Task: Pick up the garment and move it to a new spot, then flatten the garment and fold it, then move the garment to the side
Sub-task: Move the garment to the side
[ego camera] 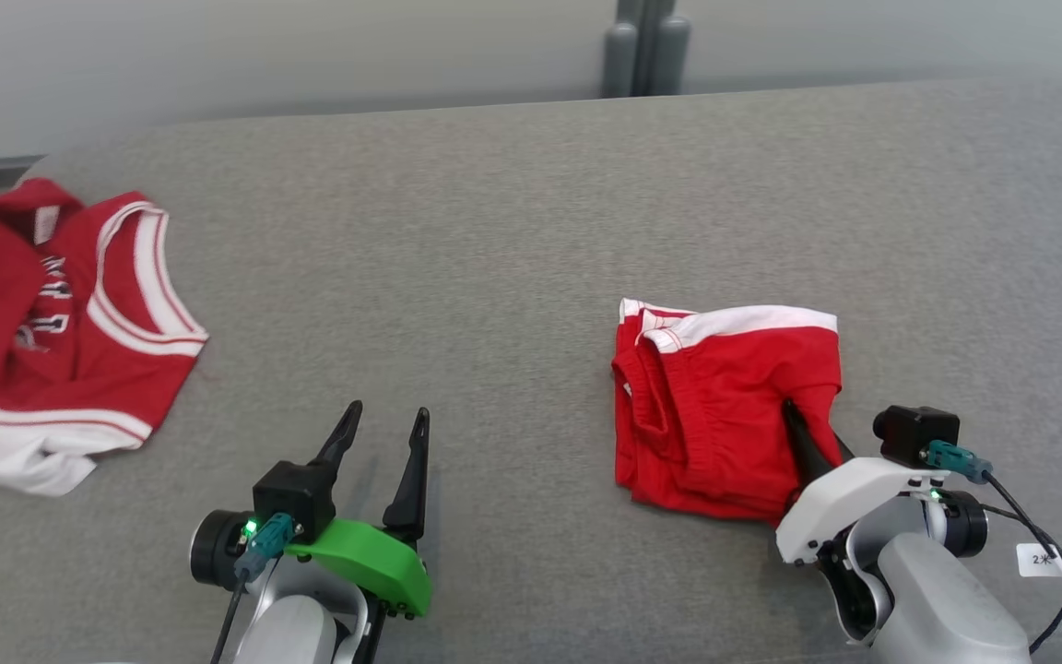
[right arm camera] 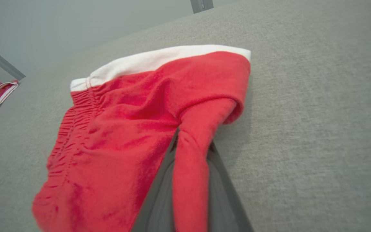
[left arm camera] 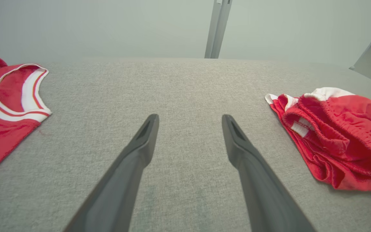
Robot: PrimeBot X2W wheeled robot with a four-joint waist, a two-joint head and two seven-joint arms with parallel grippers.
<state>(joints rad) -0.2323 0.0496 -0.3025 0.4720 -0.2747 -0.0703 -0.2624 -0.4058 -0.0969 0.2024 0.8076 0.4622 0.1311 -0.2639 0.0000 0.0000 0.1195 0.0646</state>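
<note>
Right claw (ego camera: 791, 412) pinches a fold of the red shorts (ego camera: 725, 406); left claw (ego camera: 388, 411) gapes wide, empty.

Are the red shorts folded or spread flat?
Folded: the red shorts lie doubled in layers, one edge pinched by the right gripper.

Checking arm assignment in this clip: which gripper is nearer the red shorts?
Right. The right gripper is shut on the near right edge of the red shorts; the left gripper hovers open, well apart to their left.

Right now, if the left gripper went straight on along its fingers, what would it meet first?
Probably nothing, as far as seen: the left gripper faces bare table, between jersey and shorts.
</note>
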